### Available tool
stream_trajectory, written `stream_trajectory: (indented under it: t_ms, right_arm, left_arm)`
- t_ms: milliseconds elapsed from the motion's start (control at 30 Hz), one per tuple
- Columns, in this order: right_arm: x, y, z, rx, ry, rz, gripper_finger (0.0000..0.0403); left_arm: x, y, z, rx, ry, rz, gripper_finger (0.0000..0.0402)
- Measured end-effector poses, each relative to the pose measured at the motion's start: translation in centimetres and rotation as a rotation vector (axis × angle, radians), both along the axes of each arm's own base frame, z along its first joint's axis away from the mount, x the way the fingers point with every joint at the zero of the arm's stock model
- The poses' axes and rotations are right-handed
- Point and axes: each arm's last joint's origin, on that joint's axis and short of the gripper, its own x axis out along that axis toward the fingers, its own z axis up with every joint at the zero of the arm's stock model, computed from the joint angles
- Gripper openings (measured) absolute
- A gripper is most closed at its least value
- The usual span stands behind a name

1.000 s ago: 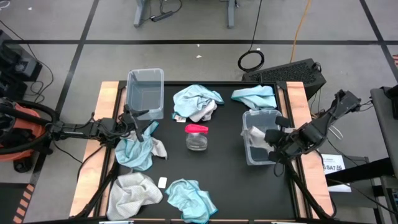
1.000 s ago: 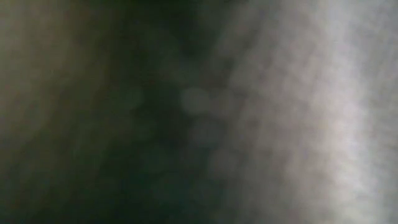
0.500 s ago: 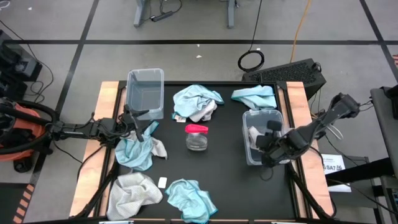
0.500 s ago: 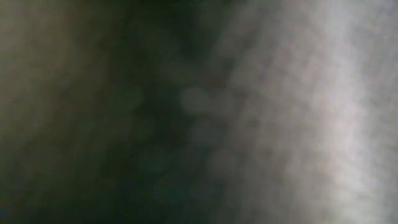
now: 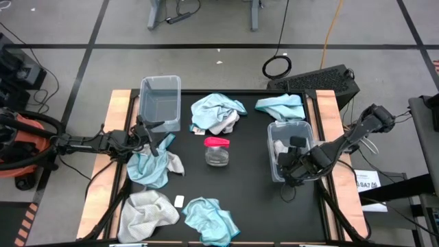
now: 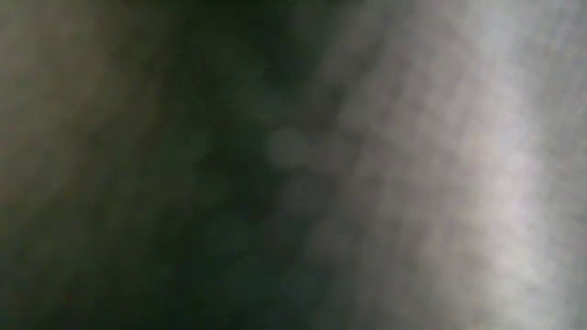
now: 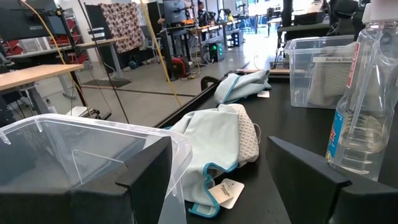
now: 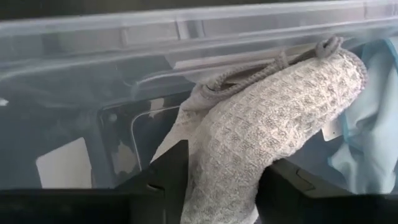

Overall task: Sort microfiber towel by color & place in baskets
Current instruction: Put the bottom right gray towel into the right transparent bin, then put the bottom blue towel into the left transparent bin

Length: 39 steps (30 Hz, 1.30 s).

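My right gripper [image 5: 287,165] points steeply down into the right clear basket [image 5: 271,151], its fingers apart around a grey waffle-weave towel [image 8: 267,118] that lies inside. The left basket [image 5: 160,79] stands at the far left. My left gripper [image 5: 152,140] waits open and level beside it, over a blue towel [image 5: 147,168]. More towels lie on the black table: a blue and grey heap [image 5: 218,112], a blue one [image 5: 281,105] at the far right, a grey one [image 5: 146,209] and a blue one [image 5: 209,218] near the front edge. My right gripper has the grey towel's bunched near end [image 8: 217,168] between its two fingers, which come slanting down from above. The cloth fills the gap and touches both inner sides. The towel's other end [image 8: 336,59] lies against the basket's wall; whether it is still pinched I cannot tell.
A small clear jar with a pink lid [image 5: 217,151] stands mid-table between the baskets. A clear bottle [image 7: 360,93] shows close to the left gripper. Bare black table lies between the jar and the front towels.
My right gripper has gone down and toward the table's near-left, deeper over the right basket, with the grey towel now mostly under it inside the basket.
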Motion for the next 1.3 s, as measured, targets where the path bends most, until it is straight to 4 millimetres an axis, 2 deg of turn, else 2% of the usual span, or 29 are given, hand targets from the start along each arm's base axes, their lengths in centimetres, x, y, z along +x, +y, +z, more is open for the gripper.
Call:
stream_trajectory:
  t_ms: [300, 600, 1300]
  right_arm:
    - [0.1, 0.1, 0.0, 0.005, -0.009, 0.002, 0.0197]
    - [0.1, 0.0, 0.3, 0.0, -0.001, 0.006, 0.0208]
    - [0.7, 0.2, 8.8, 0.009, -0.181, 0.027, 0.0208]
  left_arm:
    - [0.0, 0.0, 0.0, 0.0, 0.0, 0.0, 0.0263]
    - [0.0, 0.0, 0.0, 0.0, 0.0, 0.0, 0.0263]
    - [0.0, 0.0, 0.0, 0.0, 0.0, 0.0, 0.0263]
